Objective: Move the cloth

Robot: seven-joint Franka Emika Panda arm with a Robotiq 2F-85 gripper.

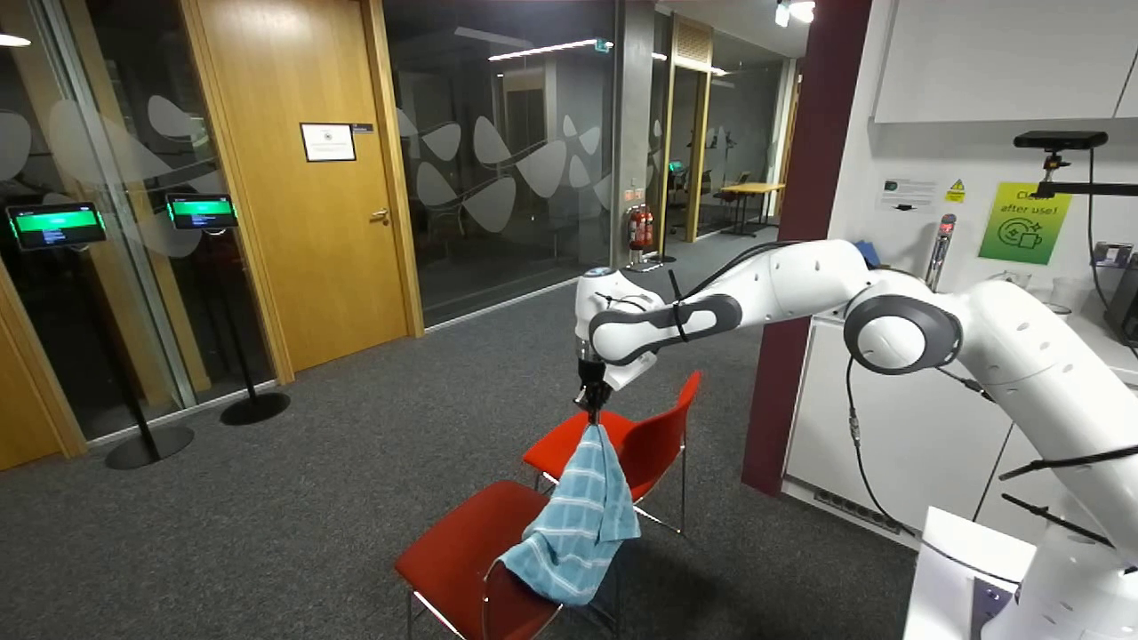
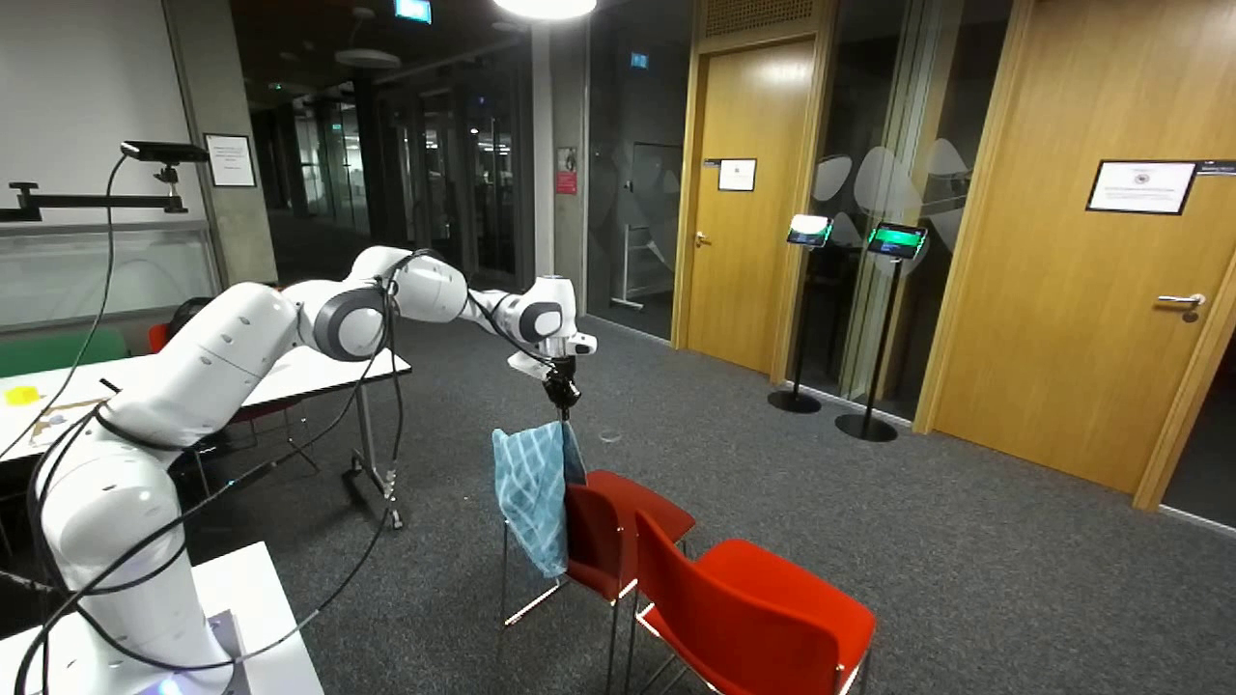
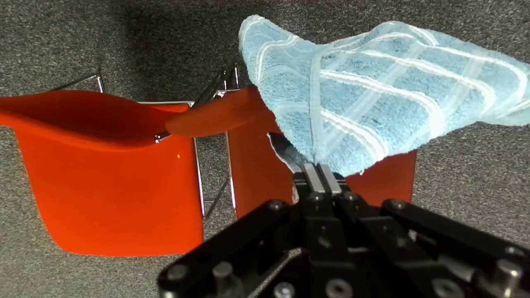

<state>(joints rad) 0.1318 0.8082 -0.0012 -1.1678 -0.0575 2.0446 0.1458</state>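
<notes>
The cloth, a light blue-teal towel with pale checked stripes, shows in both exterior views point(image 1: 576, 520) point(image 2: 534, 492) and in the wrist view point(image 3: 372, 95). It hangs over the backrest of a dark red chair point(image 1: 480, 542) point(image 2: 601, 545), its upper part pulled up to a peak. My gripper point(image 1: 593, 418) point(image 2: 564, 415) is above that backrest, pointing down. In the wrist view my gripper point(image 3: 316, 167) has its fingers nearly together, pinching the top of the cloth. The cloth hides part of the backrest. Its lower part still lies against the chair.
A brighter red chair point(image 1: 662, 444) point(image 2: 744, 618) point(image 3: 116, 203) stands close beside the dark red one. A white table point(image 2: 319, 372) stands behind the arm. Two tablet stands point(image 1: 124, 356) point(image 1: 233, 329) stand near the doors. Cables hang along the arm.
</notes>
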